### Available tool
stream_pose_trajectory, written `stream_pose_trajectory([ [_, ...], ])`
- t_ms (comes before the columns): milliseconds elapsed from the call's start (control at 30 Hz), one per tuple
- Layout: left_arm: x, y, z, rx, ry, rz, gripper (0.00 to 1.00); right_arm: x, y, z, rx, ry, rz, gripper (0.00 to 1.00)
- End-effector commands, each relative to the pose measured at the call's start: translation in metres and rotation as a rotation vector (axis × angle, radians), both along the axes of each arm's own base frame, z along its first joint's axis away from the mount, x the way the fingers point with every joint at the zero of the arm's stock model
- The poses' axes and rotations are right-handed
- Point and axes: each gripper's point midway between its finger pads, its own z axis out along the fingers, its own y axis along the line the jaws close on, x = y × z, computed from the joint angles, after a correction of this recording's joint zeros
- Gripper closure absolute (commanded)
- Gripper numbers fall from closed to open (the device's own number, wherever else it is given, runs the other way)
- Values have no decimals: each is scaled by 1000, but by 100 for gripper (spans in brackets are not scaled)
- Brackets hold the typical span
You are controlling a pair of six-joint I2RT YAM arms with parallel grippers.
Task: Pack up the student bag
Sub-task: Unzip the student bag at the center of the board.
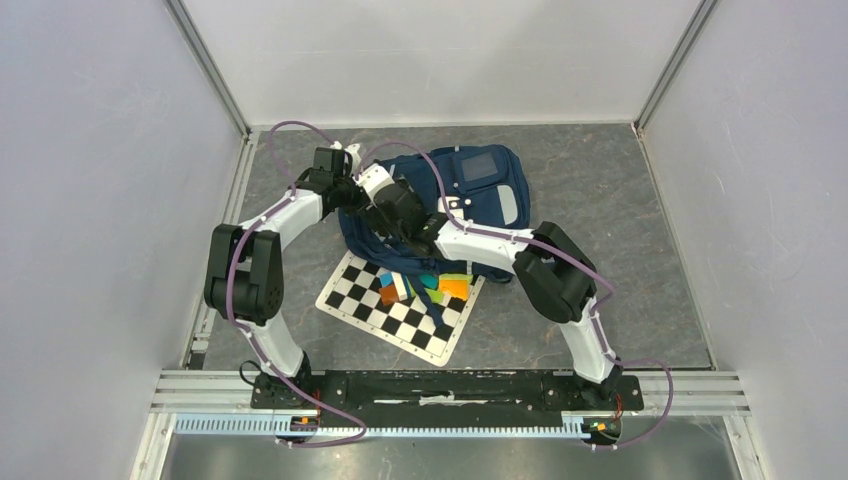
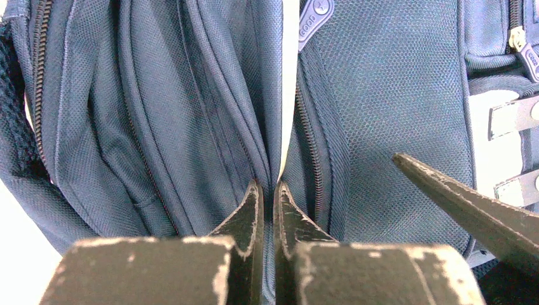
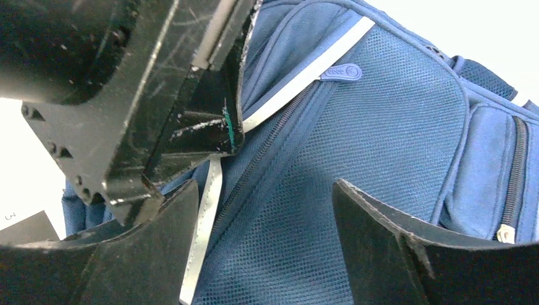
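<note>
Closest up are the black fingers of the left tool, drawn together and, as far as the left wrist view shows, pinched on a thin fold of the student bag. The seams and a zip line of the bag all run down into that pinch. The right tool stands with its fingers wide apart and nothing between them. It hovers just above the bag's mesh front panel, right beside the left tool.

The bag lies flat on the table at the far side of the arms. Its long axis slants from the end where both tools meet up toward its far right corner. A checkerboard lies just beside the bag's near edge, with a few coloured blocks on it close against the bag and partly under its strap.

The next move seems to turn on the zip. It runs slantwise through the gap between the right tool's fingers, alongside a pale reflective stripe, and its pull tab sits further along that line, beyond the fingertips. Both tools are at the same end of the bag, but only the right one is free, so I would expect it to reach along the zip's line toward the tab while the left holds the fabric taut. Whether any compartment is open yet I cannot tell.
</note>
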Motion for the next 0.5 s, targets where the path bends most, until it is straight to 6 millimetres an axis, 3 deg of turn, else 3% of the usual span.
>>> stream_pose_trajectory([
  [0,-15,-1,-9,-40,94,11,98,14,-3,2,-10,-35,-67,21],
  [133,-13,3,-9,-44,94,21,98,14,-14,-18,-9,4,-109,31],
  [267,-12,6,-11,-47,100,28,98,14,-34,-29,3,29,-148,34],
  [467,-11,7,-12,-58,106,31,98,21,-62,-32,24,38,-203,36],
])
